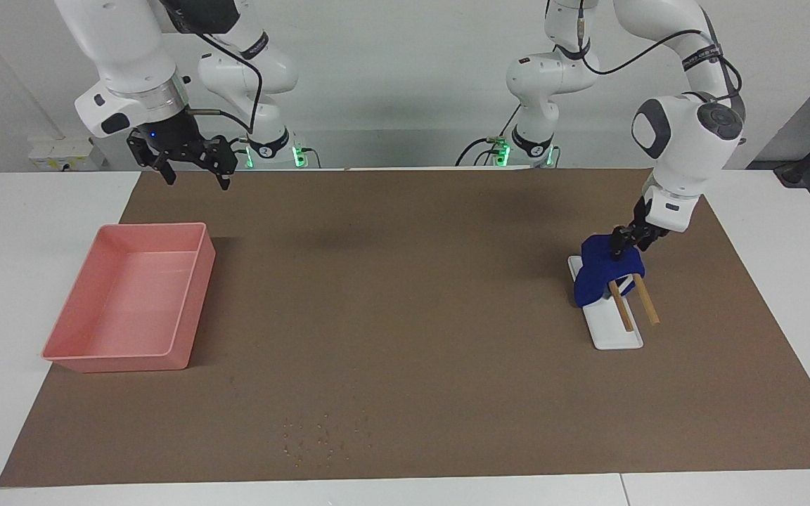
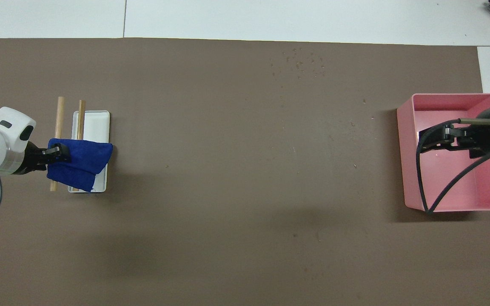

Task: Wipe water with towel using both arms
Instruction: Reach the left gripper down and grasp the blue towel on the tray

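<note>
Blue towel (image 1: 605, 270) draped over two wooden sticks (image 1: 633, 299) on a small white tray (image 1: 616, 336), toward the left arm's end of the brown mat (image 1: 405, 316). Folded over like a saddle, one flap hanging down onto the tray.

Left gripper (image 1: 626, 242) right down at the top fold of the towel, at the edge nearest the left arm. Looks mid-pinch on the cloth, but can't tell from here whether anything is actually caught yet, so no calling it a grip.

Right gripper (image 1: 194, 160) parked up in the air over the mat's edge by the pink bin (image 1: 131, 306), fingers spread wide, holding nothing, just waiting.

Handling guess: soft, light, floppy, zero stiffness. Probably going to sag and unfold the moment it lifts, and might drag a stick along, since those look loose. Best bite seems to be the top fold over the sticks, grabbing both layers. Nothing fragile here.

Scattered water droplets (image 1: 324, 436) sitting well apart from the towel, out by the mat's edge farthest from the robots. Still dry-run territory, wiping not started.
</note>
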Motion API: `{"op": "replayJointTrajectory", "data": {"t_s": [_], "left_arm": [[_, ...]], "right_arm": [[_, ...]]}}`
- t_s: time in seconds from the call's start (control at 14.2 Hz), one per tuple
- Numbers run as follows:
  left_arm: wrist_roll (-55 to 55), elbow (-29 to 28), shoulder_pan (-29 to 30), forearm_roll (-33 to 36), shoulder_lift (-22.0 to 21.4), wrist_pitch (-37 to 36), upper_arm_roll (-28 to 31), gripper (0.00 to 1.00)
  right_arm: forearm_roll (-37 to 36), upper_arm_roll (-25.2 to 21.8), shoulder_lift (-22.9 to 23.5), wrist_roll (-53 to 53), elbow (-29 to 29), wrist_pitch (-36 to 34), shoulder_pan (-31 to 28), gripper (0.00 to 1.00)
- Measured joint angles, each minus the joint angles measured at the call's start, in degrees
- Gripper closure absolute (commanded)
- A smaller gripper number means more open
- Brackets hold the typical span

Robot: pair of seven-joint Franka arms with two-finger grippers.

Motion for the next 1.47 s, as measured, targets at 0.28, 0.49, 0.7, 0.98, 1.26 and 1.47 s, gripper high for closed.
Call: {"op": "replayJointTrajectory", "data": {"t_s": [0.28,0.49,0.7,0.98,1.26,1.47], "left_arm": [[-1.9,0.2,-0.8,1.0,-0.3,-0.4,0.2,0.83],[-1.9,1.1,-1.0,1.0,0.2,-1.6,0.2,0.54],[-2.1,2.0,-1.1,0.9,0.4,-2.3,0.2,0.28],[-2.9,3.6,-1.8,0.8,0.4,-2.3,0.0,0.4],[-3.1,3.5,-2.0,0.8,0.4,-2.5,0.0,0.49],[-3.1,3.4,-2.0,0.9,0.4,-2.5,0.2,0.77]], "right_arm": [[0.0,0.0,0.0,0.0,-0.1,0.0,0.0,0.0],[0.0,0.0,0.0,0.0,-0.1,0.0,0.0,0.0],[0.0,0.0,0.0,0.0,-0.1,0.0,0.0,0.0],[0.0,0.0,0.0,0.0,-0.2,0.0,0.0,0.0],[0.0,0.0,0.0,0.0,-0.2,0.0,0.0,0.0],[0.0,0.0,0.0,0.0,-0.2,0.0,0.0,0.0]]}}
